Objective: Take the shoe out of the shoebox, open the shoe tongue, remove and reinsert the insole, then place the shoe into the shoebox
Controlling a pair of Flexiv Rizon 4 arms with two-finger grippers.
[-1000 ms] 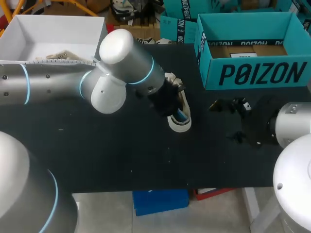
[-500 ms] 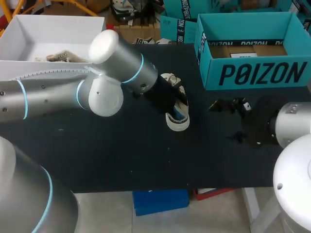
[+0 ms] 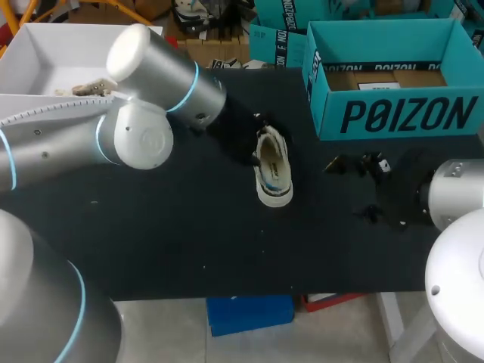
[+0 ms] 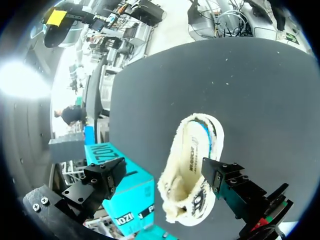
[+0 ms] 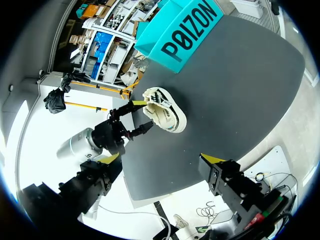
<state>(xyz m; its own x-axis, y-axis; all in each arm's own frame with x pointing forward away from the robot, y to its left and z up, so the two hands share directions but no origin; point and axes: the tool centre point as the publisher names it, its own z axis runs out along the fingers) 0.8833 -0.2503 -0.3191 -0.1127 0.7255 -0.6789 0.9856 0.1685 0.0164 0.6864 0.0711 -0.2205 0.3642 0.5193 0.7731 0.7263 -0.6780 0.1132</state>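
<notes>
A cream fleece-lined shoe (image 3: 273,170) lies on the black table (image 3: 181,227), its opening facing up. My left gripper (image 4: 164,176) is open at the shoe's (image 4: 192,167) tongue end. One of its fingers (image 4: 222,176) is beside the shoe, the other (image 4: 107,176) well apart from it. In the right wrist view the left gripper (image 5: 141,116) straddles the shoe's (image 5: 165,116) end without clamping it. The teal shoebox (image 3: 393,113) stands open at the far right. My right gripper (image 5: 160,161) is open, empty, and well short of the shoe.
A white open box (image 3: 83,45) holding a pale item sits at the far left. My left arm's thick elbow (image 3: 144,113) hangs over the table's left half. A second teal box (image 3: 272,41) stands behind the table.
My left gripper has opened and let go of the shoe. The left arm has moved up, and the shoe now lies uncovered on the table.
</notes>
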